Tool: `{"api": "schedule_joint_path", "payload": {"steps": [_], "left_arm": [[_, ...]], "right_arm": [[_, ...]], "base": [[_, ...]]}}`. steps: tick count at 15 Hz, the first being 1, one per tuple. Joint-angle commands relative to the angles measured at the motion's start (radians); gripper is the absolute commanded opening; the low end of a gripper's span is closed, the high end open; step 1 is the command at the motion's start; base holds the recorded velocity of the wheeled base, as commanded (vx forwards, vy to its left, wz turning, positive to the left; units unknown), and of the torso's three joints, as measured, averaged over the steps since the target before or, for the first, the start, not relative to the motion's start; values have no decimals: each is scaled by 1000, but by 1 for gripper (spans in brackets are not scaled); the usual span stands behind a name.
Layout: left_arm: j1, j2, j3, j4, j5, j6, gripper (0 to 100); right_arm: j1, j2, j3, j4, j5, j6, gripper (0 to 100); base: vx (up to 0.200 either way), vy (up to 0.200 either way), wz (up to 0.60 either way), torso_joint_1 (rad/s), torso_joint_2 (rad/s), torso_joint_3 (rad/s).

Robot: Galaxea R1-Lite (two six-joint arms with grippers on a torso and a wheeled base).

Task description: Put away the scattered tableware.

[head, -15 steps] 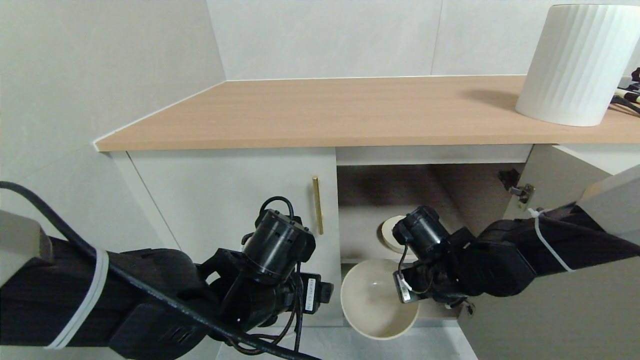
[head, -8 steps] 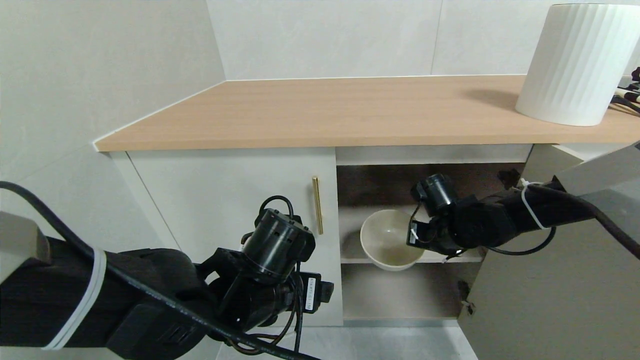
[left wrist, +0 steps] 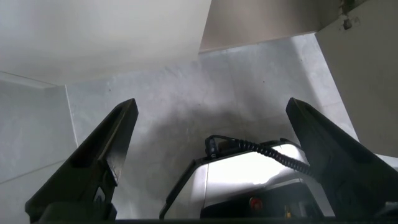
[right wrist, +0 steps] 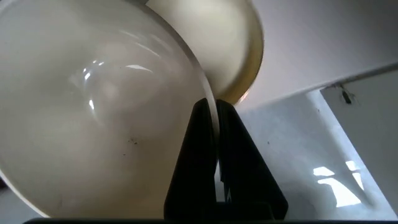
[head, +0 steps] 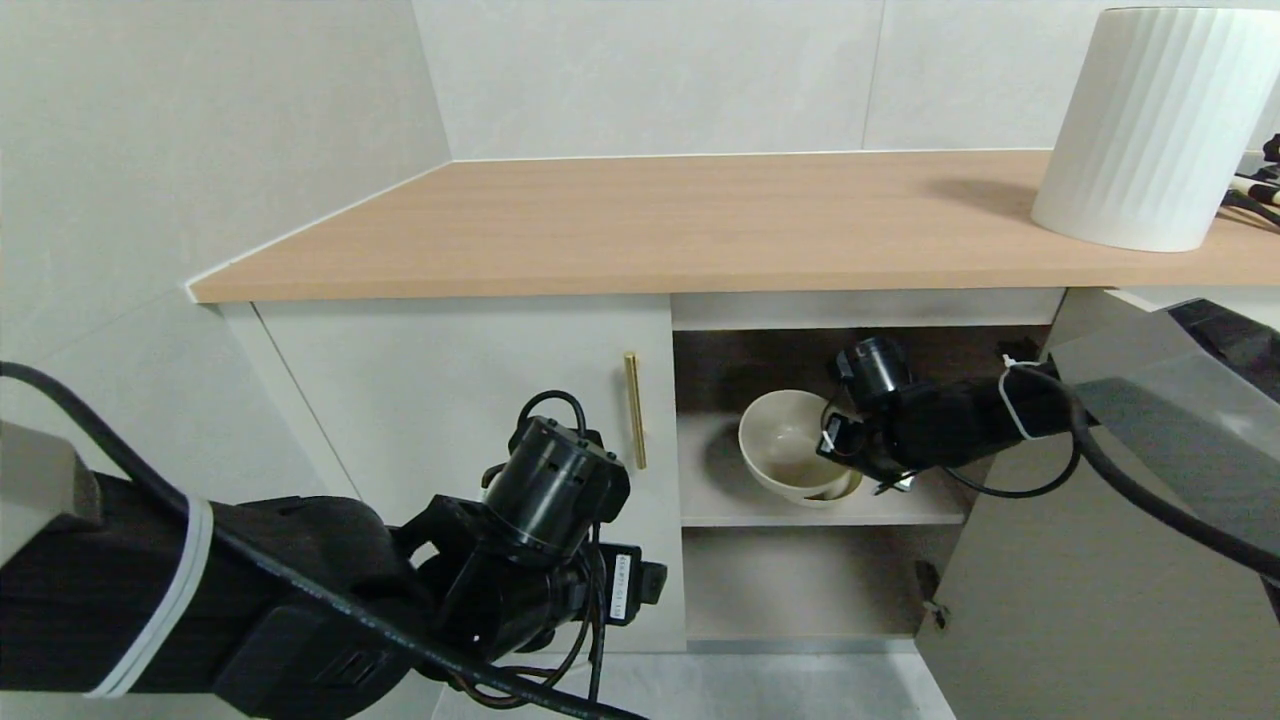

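Note:
A beige bowl [head: 788, 445] is inside the open cabinet, tilted just above the middle shelf [head: 720, 495]. My right gripper [head: 838, 452] is shut on its rim; in the right wrist view the two fingers [right wrist: 202, 149] pinch the bowl's wall [right wrist: 93, 106]. A second pale dish [head: 845, 490] lies on the shelf under the bowl's near right side and shows behind its rim [right wrist: 230, 43]. Whether the two touch I cannot tell. My left gripper [left wrist: 211, 109] hangs low in front of the closed left door, open, pointing at the grey floor with nothing between its fingers.
The left cabinet door carries a gold handle [head: 632, 410]. The right door [head: 1100, 590] stands swung open beside my right arm. A wooden countertop [head: 650, 220] runs above, with a tall white ribbed container [head: 1150, 130] at its right end. The lower compartment [head: 800, 580] lies under the shelf.
My right arm has carried the bowl from in front of the cabinet and in over the shelf, above the other dish. The left arm has stayed still.

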Motion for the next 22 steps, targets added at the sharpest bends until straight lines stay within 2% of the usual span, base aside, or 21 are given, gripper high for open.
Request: {"api": "schedule_joint_path", "payload": {"steps": [1,8,18,19,22], "left_arm": [[0,5,0,-1,1,-1,100],[0,8,0,-1,1,-1,100],[2,8,-1,-1,1,-1,100],[2,8,0,-1,1,-1,100],[2,6,0,-1,1,-1,100]], "right_arm": [[-20,68,-53,1,-20,13,0],[-60,120,-122,3,-31,16,0],[-62,142,-134,4,-50,16,0],[-62,142,-134,6,-50,16,100],[-60,140,-128,7,-49,16,100]], "base": [[0,0,0,0,0,0],[0,0,0,0,0,0],[0,0,0,0,0,0],[0,0,0,0,0,0],[0,0,0,0,0,0]]}}
